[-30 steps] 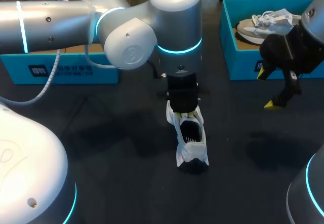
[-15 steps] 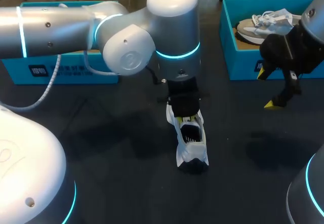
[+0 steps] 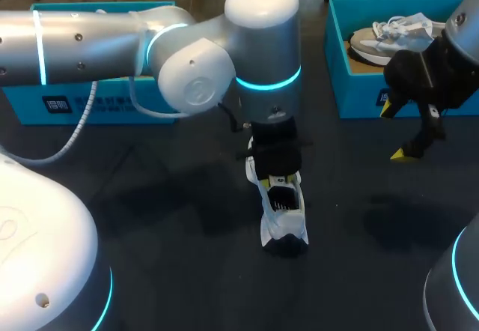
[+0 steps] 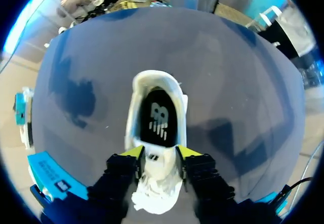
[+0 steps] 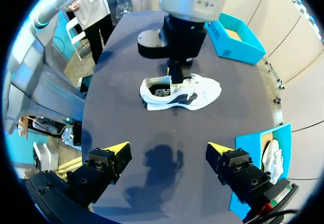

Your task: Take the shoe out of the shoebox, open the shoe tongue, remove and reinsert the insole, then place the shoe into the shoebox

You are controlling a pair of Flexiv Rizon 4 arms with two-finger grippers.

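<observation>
The shoe (image 3: 284,213) stands upright on its sole in the middle of the table (image 3: 172,219). Its long axis runs near to far, heel towards the near edge and toe towards the far side, tipped only slightly off straight. Nearest is the heel, then the open mouth with the dark insole (image 4: 158,118) showing inside, then the laced part.

The left gripper (image 4: 160,155) comes straight down over that laced part. Its fingers sit at a middling spread, one to the left and one to the right of a narrow strip of the upper, so it straddles that strip at a right angle to the long axis. The mouth and heel lie on the near side of the fingers and the toe lies on the far side, under the wrist. Any pull on the tongue would probably have to go away from the mouth, towards the toe.

The right gripper (image 5: 167,149) hangs to the right, well apart from the shoe, spread wide and empty, so the left arm is much the nearer. Beyond it at the far right is the shoebox (image 3: 367,99) with a second shoe (image 3: 389,37) inside.
</observation>
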